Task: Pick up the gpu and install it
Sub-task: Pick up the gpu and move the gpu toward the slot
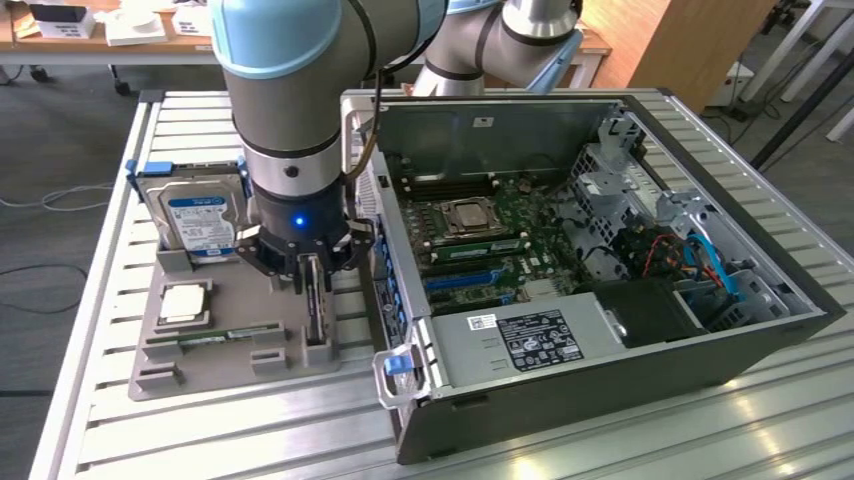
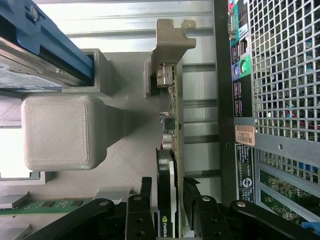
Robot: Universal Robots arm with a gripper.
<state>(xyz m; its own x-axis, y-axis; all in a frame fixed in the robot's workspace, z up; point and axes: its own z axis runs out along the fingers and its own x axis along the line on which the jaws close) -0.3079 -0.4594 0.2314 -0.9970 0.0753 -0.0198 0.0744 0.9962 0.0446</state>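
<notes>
Your gpu [image 1: 316,318] [image 2: 166,170] stands edge-on in its slot of the grey holder [image 1: 214,368], just beside the open computer case [image 1: 601,385], and is not yet lifted. The gripper [image 1: 314,278] [image 2: 169,187] sits low over it, jaws partly closed, straddling the card. Pickup and installation both remain.

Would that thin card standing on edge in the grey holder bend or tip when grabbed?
Probably stiff: the gpu is a rigid-looking board with a metal bracket. Thin and standing edge-on, it would likely topple without its grey holder. Exposed components suggest fragility.
</notes>
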